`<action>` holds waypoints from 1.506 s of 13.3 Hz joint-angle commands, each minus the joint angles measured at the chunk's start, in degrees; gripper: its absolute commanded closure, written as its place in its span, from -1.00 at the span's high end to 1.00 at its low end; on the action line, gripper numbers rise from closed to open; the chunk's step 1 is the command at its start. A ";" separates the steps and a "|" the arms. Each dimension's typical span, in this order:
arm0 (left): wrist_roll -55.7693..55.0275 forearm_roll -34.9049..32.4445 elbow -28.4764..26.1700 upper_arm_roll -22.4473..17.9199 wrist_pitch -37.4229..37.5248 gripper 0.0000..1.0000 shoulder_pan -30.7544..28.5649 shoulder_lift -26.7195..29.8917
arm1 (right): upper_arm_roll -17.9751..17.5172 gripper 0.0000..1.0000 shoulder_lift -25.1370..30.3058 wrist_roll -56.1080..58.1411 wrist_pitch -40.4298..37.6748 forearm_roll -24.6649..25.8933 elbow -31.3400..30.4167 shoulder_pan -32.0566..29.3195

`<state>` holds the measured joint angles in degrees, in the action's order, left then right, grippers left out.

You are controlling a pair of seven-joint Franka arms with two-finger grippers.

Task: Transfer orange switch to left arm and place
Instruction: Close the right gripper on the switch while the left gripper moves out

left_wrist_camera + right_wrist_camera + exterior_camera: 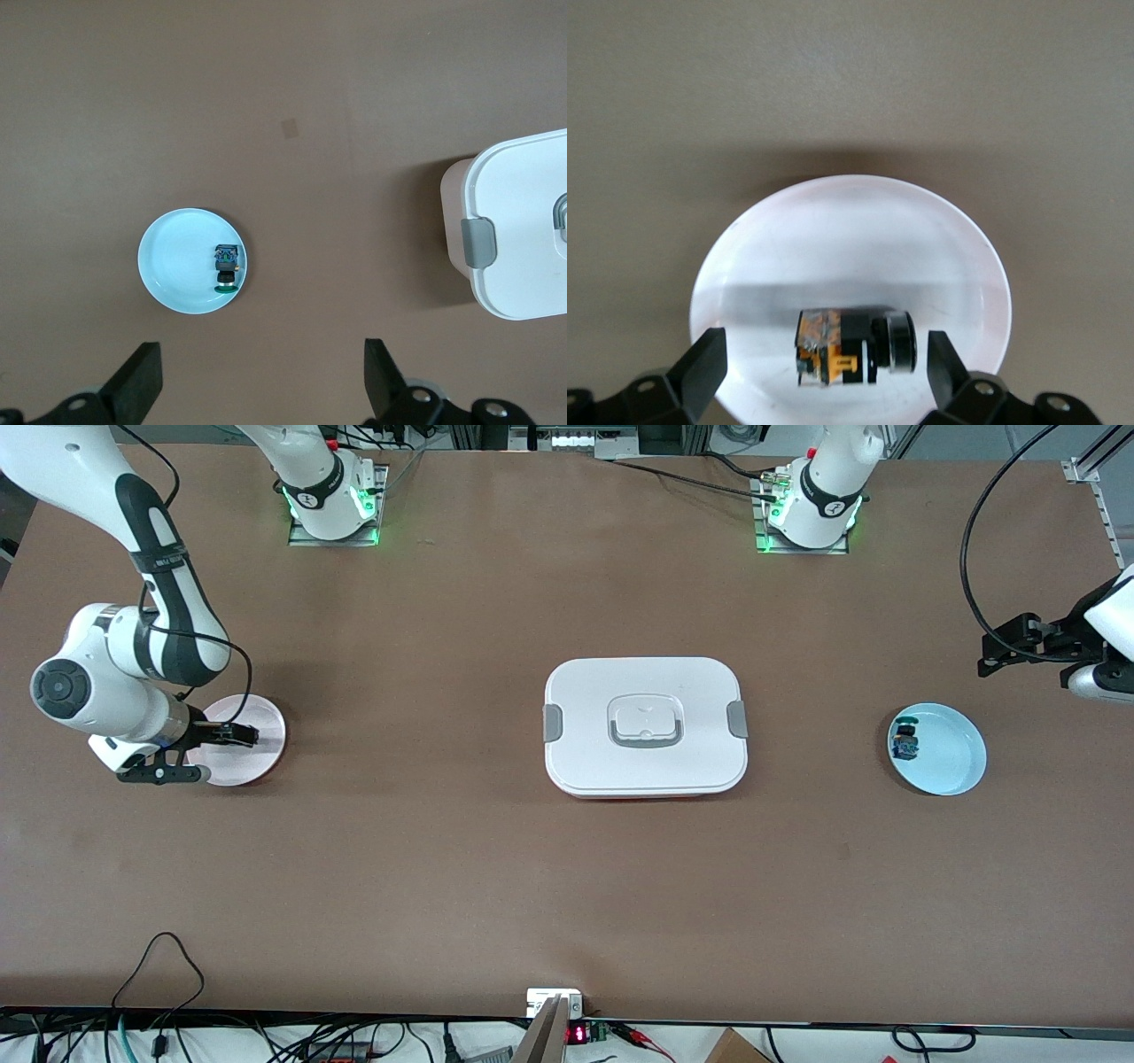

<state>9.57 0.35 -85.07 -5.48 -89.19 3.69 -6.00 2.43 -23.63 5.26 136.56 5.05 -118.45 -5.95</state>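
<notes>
The orange switch [855, 345], black with orange parts and a round black end, lies on its side on a pink plate [833, 190] at the right arm's end of the table. My right gripper [826, 367] is low over that plate [261, 722], open, with a finger on each side of the switch and not touching it. In the front view the right gripper [232, 737] hides the switch. My left gripper [992, 655] is open and empty, up in the air at the left arm's end. The white box [585, 691] stands shut at the table's middle.
A light blue plate [952, 757] near the left arm's end holds a small black part with blue markings [905, 742]. Both show in the left wrist view, the plate [177, 257] and the part [227, 266], along with the box's edge [523, 221].
</notes>
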 commanded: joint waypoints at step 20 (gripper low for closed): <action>-5.62 48.88 1.33 1.35 23.27 1.00 -11.33 -6.65 | -0.32 1.00 -1.77 7.40 9.43 0.31 -6.27 -2.67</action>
<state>5.59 39.13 -82.21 -4.54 -67.39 -6.07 -10.37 2.44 -25.91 11.57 145.07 5.05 -123.62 -7.65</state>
